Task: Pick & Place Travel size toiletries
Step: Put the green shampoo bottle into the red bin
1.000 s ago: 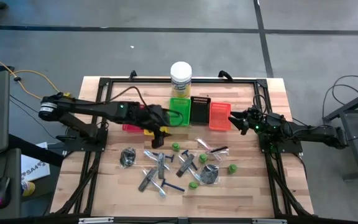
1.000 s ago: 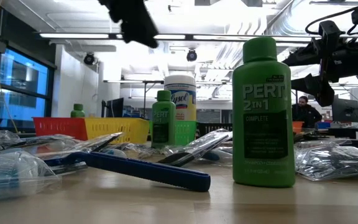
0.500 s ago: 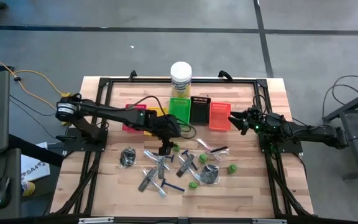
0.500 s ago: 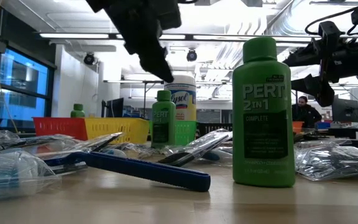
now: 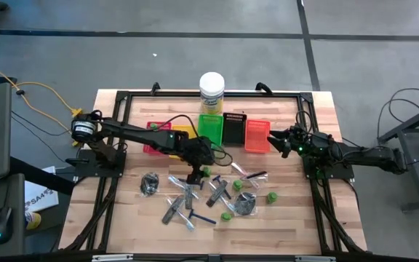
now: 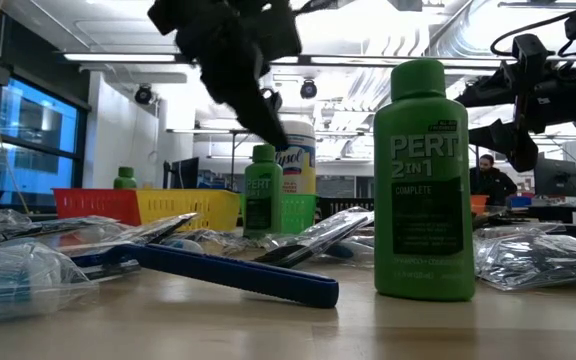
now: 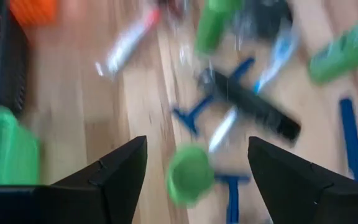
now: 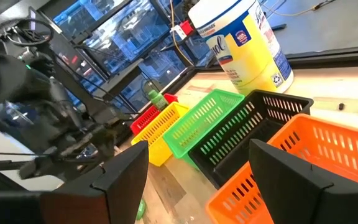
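Observation:
The travel size toiletries lie in a loose pile mid-table: upright green bottles such as one (image 5: 205, 172), blue razors (image 5: 195, 217), dark shiny packets (image 5: 246, 204) and clear-sleeved sticks (image 5: 250, 175). My left gripper (image 5: 194, 175) hangs open just above the pile. In its wrist view the round top of a green bottle (image 7: 189, 175) shows between the spread fingers (image 7: 196, 142), untouched. In the low view it slants down (image 6: 268, 115) over the small green bottle (image 6: 261, 203). My right gripper (image 5: 270, 140) waits open and level beside the orange tray.
Red (image 5: 153, 148), yellow, green (image 5: 210, 128), black (image 5: 233, 128) and orange (image 5: 256, 135) trays stand in a row at the back. A yellowish wipes jar (image 5: 212, 91) stands behind them. A tall green bottle (image 6: 423, 180) stands close to the low camera.
My left gripper has come down from in front of the trays toward the table's near edge and a little right. It now hangs low over the pile by the small green bottle. The toiletries have not moved.

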`<state>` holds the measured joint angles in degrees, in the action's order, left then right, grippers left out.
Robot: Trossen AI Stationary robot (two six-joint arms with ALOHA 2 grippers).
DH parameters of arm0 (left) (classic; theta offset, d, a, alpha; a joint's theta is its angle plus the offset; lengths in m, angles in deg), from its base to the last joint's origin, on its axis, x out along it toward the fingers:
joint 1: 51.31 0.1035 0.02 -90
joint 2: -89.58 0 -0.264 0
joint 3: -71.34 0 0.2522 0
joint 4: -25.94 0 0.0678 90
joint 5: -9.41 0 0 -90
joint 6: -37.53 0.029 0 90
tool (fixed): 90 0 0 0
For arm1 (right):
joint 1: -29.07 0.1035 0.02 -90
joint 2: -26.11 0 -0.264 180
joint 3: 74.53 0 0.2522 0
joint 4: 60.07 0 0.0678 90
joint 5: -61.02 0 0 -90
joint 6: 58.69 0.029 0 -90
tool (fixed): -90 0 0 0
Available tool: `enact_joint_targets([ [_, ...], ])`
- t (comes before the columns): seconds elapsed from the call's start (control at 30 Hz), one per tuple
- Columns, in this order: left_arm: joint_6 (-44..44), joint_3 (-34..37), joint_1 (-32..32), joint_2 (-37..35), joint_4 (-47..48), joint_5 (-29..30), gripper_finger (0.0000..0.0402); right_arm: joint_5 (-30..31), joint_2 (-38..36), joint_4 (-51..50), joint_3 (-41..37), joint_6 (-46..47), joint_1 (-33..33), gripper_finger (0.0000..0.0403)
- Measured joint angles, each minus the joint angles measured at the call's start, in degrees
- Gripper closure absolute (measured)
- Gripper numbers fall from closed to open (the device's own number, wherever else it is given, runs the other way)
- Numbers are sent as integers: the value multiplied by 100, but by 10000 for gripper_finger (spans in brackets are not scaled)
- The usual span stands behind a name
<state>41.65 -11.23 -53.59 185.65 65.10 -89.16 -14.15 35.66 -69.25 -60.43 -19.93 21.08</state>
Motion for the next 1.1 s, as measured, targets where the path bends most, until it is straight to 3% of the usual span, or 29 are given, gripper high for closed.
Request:
enact_joint_targets([
  [0.9,462,5,2,486,-188,117,132,-10,2,-58,0,0,0,137],
  [1.1,553,4,2,557,-193,57,167,-7,2,-57,0,-2,0,137],
])
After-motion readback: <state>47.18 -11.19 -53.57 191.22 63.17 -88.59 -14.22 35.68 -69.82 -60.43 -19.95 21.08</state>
